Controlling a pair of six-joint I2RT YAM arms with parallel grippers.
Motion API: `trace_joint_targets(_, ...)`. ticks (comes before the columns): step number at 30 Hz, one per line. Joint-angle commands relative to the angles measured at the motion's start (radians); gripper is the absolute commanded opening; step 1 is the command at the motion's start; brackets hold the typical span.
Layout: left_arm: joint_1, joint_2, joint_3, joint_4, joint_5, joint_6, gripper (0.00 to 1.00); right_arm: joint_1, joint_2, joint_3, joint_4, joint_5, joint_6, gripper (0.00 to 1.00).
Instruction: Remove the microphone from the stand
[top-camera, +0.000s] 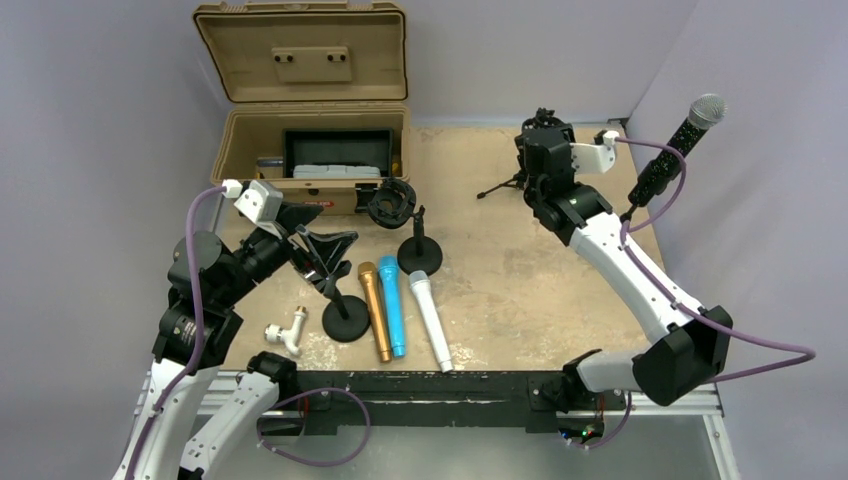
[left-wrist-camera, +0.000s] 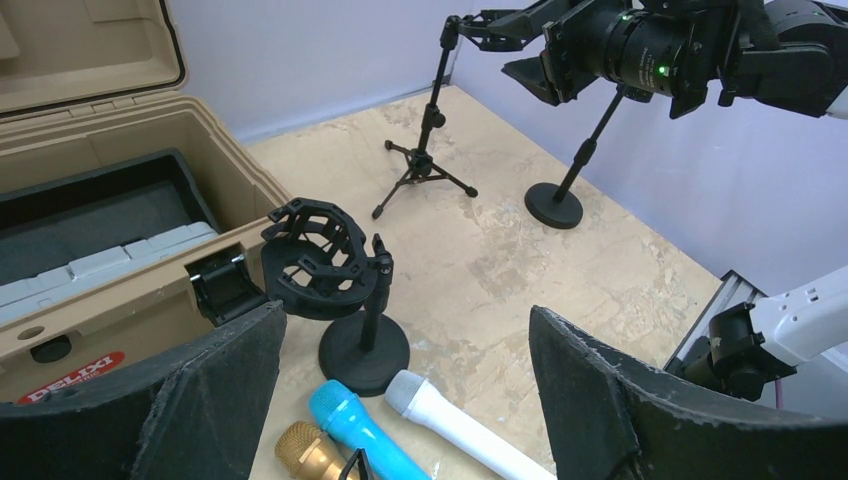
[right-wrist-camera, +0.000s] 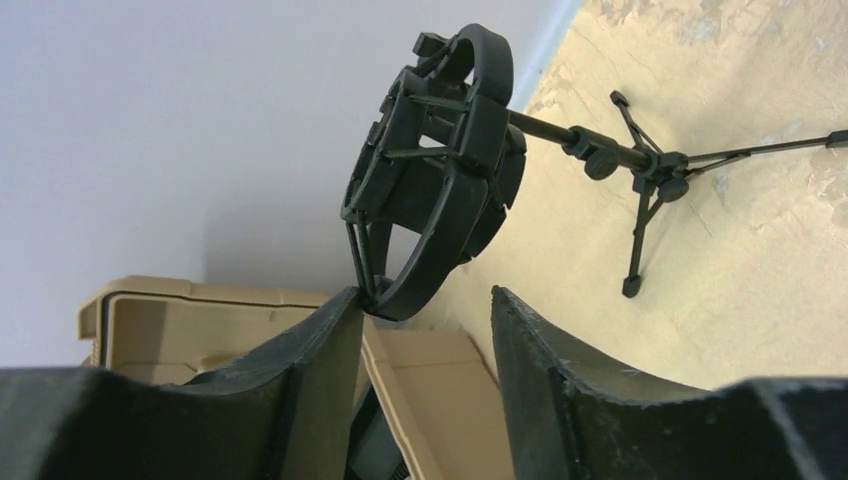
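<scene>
A black glitter microphone with a silver head sits tilted in its stand at the far right. Only the stand's pole and round base show in the left wrist view. My right gripper is open and well to the left of that microphone. It sits at the empty shock mount of a tripod stand, and one finger touches the mount's rim. My left gripper is open and empty above the table's left side, in the left wrist view too.
Gold, blue and white microphones lie side by side at the front. Two round-base stands stand near them, one with an empty shock mount. An open tan case is at the back left. A white fitting lies front left.
</scene>
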Motion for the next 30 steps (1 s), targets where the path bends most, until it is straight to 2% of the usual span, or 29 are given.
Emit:
trace_joint_targets(1, 0.006, -0.006, 0.01, 0.049, 0.011, -0.008, 0.89, 0.011, -0.03, 0.028, -0.007, 0.133, 0.035, 0.45)
trace_joint_targets(7, 0.005, -0.003, 0.009, 0.048, 0.01, -0.006, 0.89, 0.012, -0.059, -0.004, 0.071, 0.171, 0.002, 0.45)
trace_joint_targets(16, 0.005, -0.005, 0.009, 0.048, 0.009, -0.005, 0.89, 0.011, -0.037, 0.009, 0.064, 0.188, 0.016, 0.43)
trace_joint_targets(22, 0.005, -0.005, 0.009, 0.048, 0.009, -0.005, 0.89, 0.011, -0.031, 0.002, 0.134, 0.166, -0.047, 0.28)
trace_joint_targets(30, 0.005, -0.004, 0.01, 0.045, 0.004, -0.002, 0.89, 0.012, -0.06, -0.017, 0.196, 0.052, -0.18, 0.07)
